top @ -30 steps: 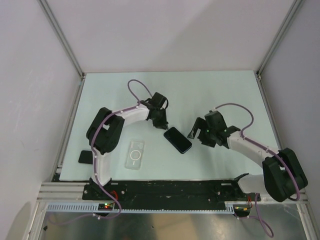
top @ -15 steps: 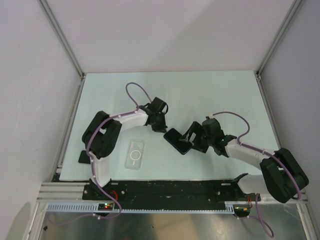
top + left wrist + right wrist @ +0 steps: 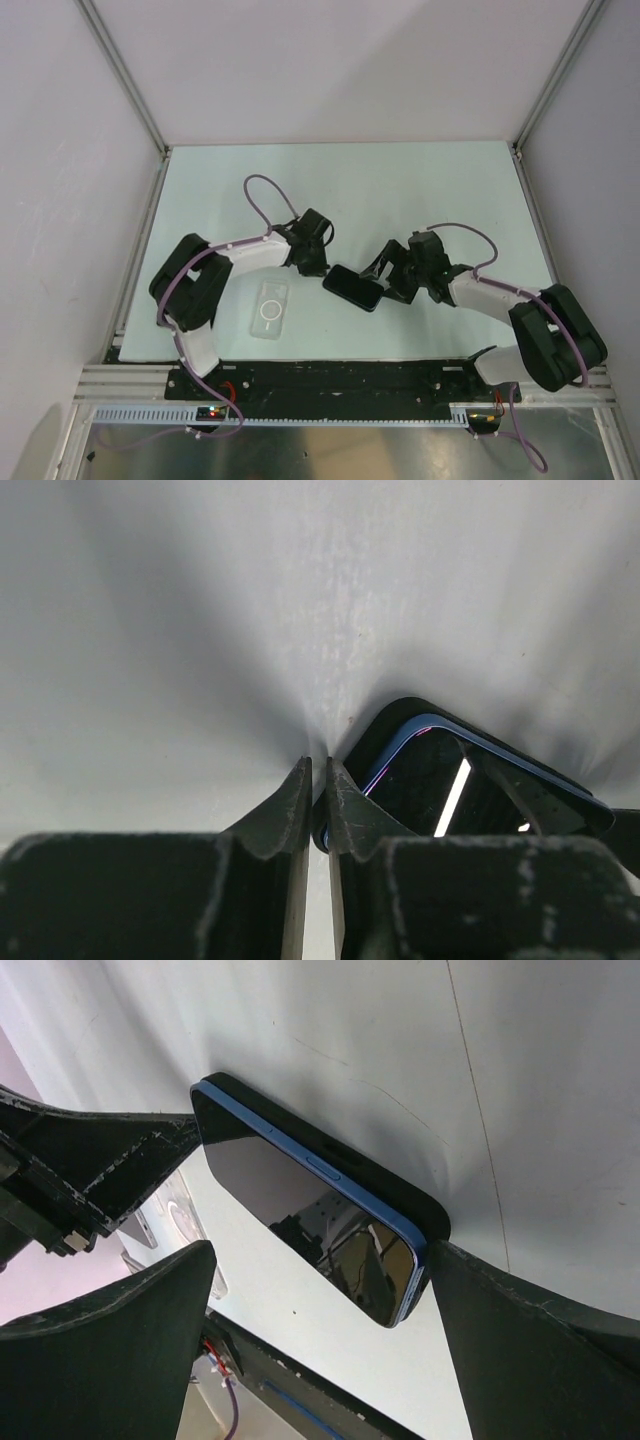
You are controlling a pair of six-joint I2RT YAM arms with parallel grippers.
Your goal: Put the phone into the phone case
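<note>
Two sets of jaws sit at opposite ends of the phone (image 3: 352, 287). The left jaws are pinched nearly together, with only a thin slit between their fingers (image 3: 290, 815), and they grip nothing. In the left wrist view their tips are down at the table (image 3: 400, 190), right at one rounded corner of the phone, and the right-hand tip touches it or all but touches it. The right jaws are spread wide with the phone's other end between them. In the right wrist view one finger (image 3: 530, 1345) meets the phone's near corner, while the other stands apart from its long side with bare table between. The phone lies screen up, glossy and dark with a blue rim, and a side button shows on one long edge. A dark band runs along its far side, and I cannot tell whether that is shadow or the underside tipped up. Seen from above, the phone sits slantwise near the middle of the table, between the two wrists. The phone case (image 3: 270, 308) lies flat on the table to the left of the phone and apart from it, its white ring showing, close beside the left arm (image 3: 235, 255). The right arm (image 3: 495, 297) reaches in low from the right, and a purple cable (image 3: 262, 190) loops up over the left arm.
</note>
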